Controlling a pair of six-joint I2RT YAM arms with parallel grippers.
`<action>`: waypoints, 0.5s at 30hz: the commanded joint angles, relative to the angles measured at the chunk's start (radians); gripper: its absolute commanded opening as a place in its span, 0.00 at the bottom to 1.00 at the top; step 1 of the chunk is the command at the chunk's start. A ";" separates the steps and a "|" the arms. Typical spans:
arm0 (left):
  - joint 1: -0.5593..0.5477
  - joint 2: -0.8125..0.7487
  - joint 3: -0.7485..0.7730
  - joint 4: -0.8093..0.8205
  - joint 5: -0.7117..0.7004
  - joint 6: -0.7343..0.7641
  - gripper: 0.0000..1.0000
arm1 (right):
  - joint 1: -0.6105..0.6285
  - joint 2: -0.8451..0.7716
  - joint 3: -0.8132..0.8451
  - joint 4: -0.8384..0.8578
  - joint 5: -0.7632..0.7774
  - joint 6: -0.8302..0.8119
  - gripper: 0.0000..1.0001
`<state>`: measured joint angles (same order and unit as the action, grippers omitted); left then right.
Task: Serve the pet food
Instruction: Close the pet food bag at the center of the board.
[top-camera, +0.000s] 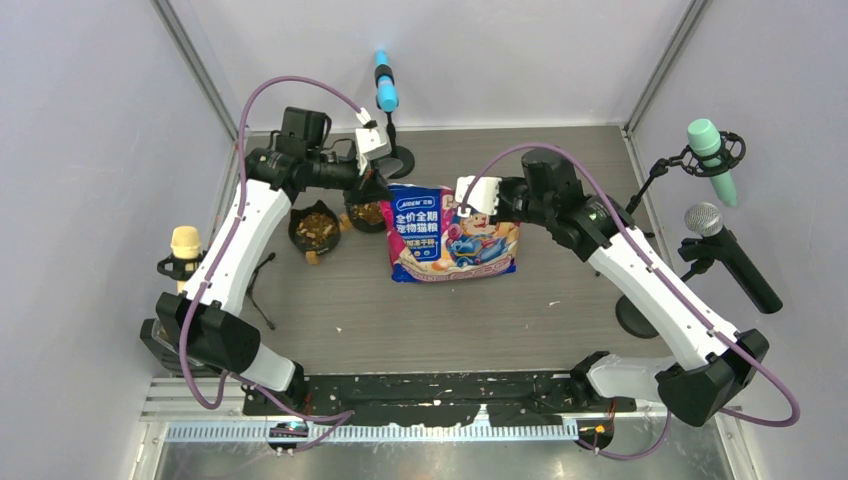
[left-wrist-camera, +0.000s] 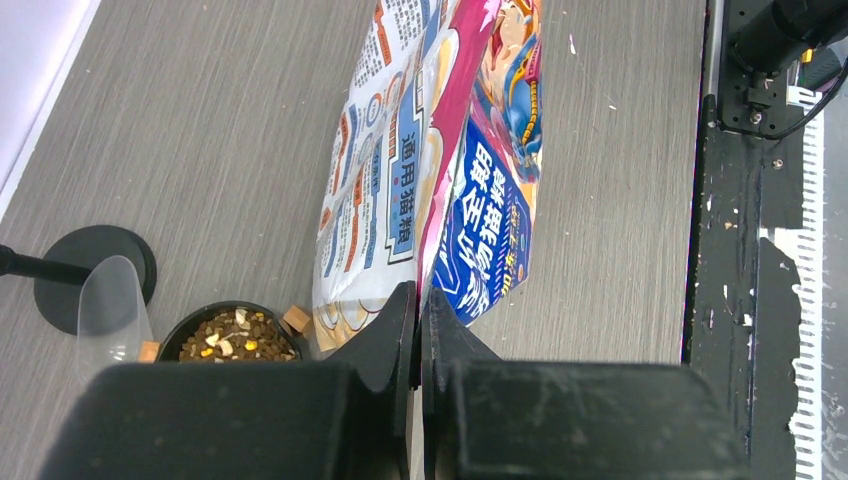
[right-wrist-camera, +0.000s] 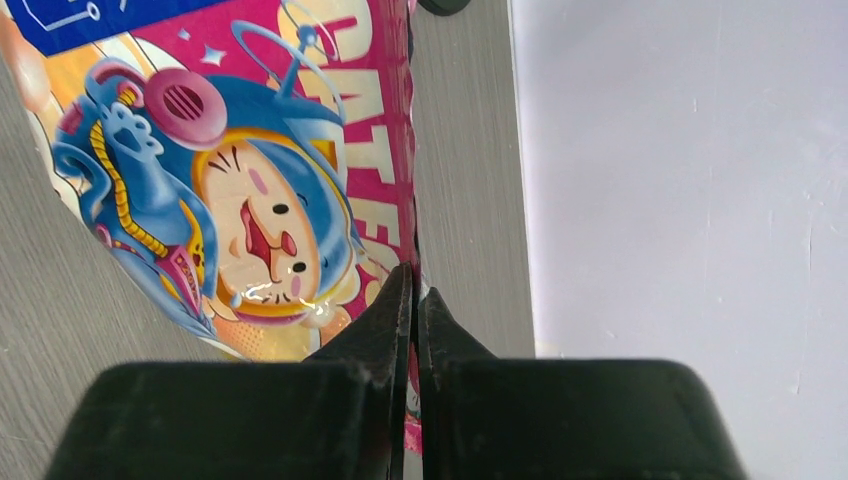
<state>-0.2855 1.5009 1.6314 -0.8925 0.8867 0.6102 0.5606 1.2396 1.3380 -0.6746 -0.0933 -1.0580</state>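
The pet food (top-camera: 316, 230) is dry kibble: many small pellets, mostly dark brown, with tan and a few yellowish pieces mixed in. It lies loose in two heaps, each filling a black bowl (top-camera: 294, 226) on the desk (top-camera: 330, 300). Seen from above, both heaps sit left of the bag (top-camera: 452, 235). One is just beside the bag's far left corner and partly hidden. The other is farther left and slightly nearer. In the left wrist view, pet food (left-wrist-camera: 238, 336) fills its bowl (left-wrist-camera: 196, 316) about to the rim, close beside the bag (left-wrist-camera: 420, 180).
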 joint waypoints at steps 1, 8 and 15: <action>0.069 -0.047 -0.004 -0.074 -0.145 0.014 0.00 | -0.146 -0.080 -0.044 -0.178 0.394 -0.064 0.05; 0.075 -0.046 -0.004 -0.078 -0.150 0.017 0.00 | -0.194 -0.121 -0.085 -0.127 0.439 -0.101 0.05; 0.077 -0.043 -0.003 -0.082 -0.141 0.017 0.00 | -0.218 -0.156 -0.107 -0.081 0.472 -0.123 0.05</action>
<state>-0.2859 1.5009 1.6299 -0.8909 0.8997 0.6106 0.4824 1.1576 1.2533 -0.6281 -0.0914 -1.1275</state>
